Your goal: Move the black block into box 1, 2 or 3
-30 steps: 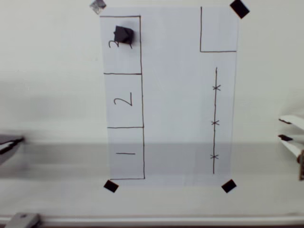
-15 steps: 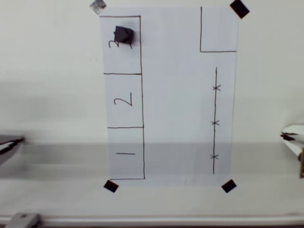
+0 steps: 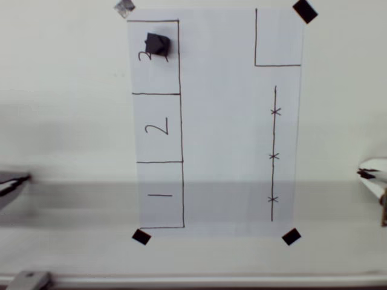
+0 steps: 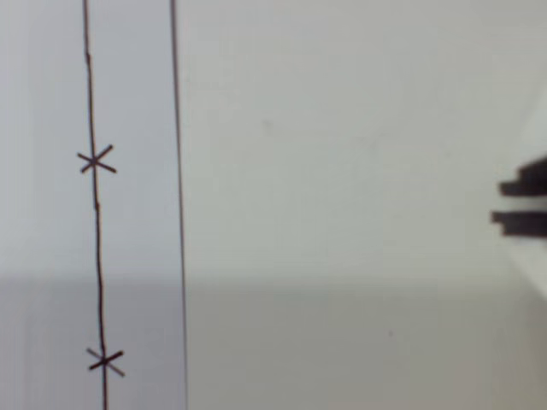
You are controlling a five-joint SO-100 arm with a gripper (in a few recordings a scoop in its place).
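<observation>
The black block (image 3: 158, 45) sits inside box 3 (image 3: 156, 75), the top numbered rectangle on the white paper in the overhead view, partly covering the handwritten 3. My gripper (image 3: 365, 172) is at the far right edge, well off the paper and far from the block. Its white fingers with dark tips lie close together. In the wrist view the gripper (image 4: 520, 202) shows at the right edge as two dark tips almost touching, with nothing between them.
Boxes 2 (image 3: 158, 128) and 1 (image 3: 161, 194) lie below box 3. An unnumbered outlined box (image 3: 278, 39) is at the paper's top right, above a pen line with crosses (image 3: 274, 156). Black tape squares (image 3: 291, 236) hold the corners. The table's front edge runs along the bottom.
The gripper's upper finger, spread apart one second ago, has closed toward the lower one. The block has not moved.
</observation>
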